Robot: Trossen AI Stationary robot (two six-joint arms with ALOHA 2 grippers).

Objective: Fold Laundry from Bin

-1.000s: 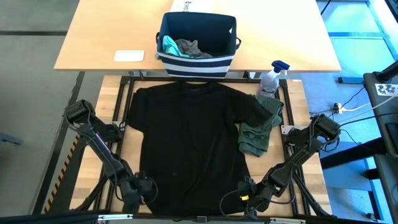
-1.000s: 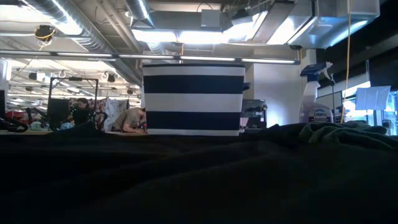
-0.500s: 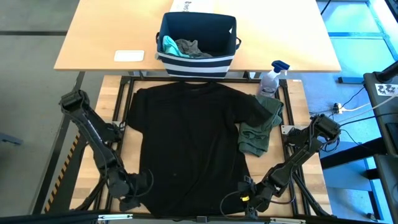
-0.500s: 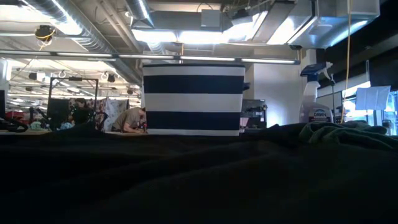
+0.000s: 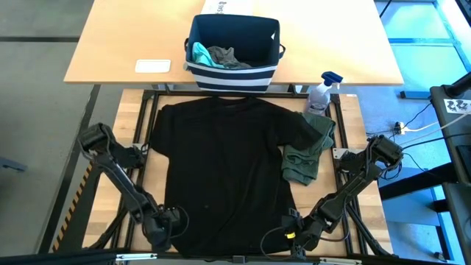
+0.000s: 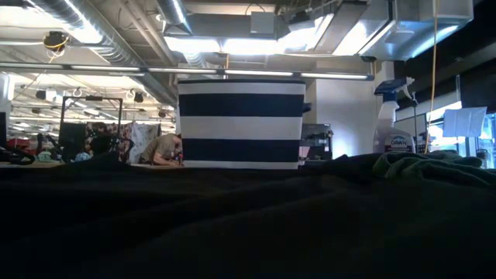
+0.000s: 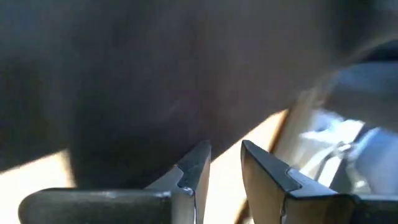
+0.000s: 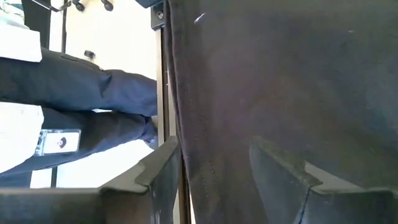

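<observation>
One large black T-shirt (image 5: pixel 224 165) lay spread flat over the work table (image 5: pixel 349 110), its collar toward the bin (image 5: pixel 232 46), which stood on the farther table with teal and grey laundry (image 5: pixel 217 55) inside. An olive-green piece (image 5: pixel 309 151) lay crumpled partly under the shirt's sleeve. The left gripper (image 5: pixel 163 224) sat at the shirt's hem corner, fingers (image 7: pixel 193 171) narrowly apart, gripping nothing visible. The right gripper (image 5: pixel 292 230) had fingers (image 8: pixel 158 168) spread astride the opposite hem.
</observation>
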